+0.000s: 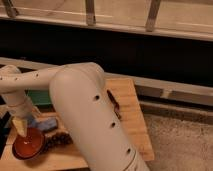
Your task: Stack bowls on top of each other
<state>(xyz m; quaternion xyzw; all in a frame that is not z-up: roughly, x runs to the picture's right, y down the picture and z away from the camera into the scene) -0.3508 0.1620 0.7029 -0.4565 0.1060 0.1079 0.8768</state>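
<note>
The orange-red bowl (29, 145) is at the front left of the wooden table (131, 120). My gripper (21, 128) comes down from the white arm (85, 115) and is open at the bowl's far-left rim. A dark edge (15, 153) shows under the bowl's lower left side; it looks like the dark purple bowl beneath, mostly hidden.
A dark bumpy object (59, 140) lies just right of the bowl. A blue item (44, 123) and a green item (40, 98) lie behind it. My arm's big white link covers the table's middle. A dark wall and a railing (90, 12) run behind.
</note>
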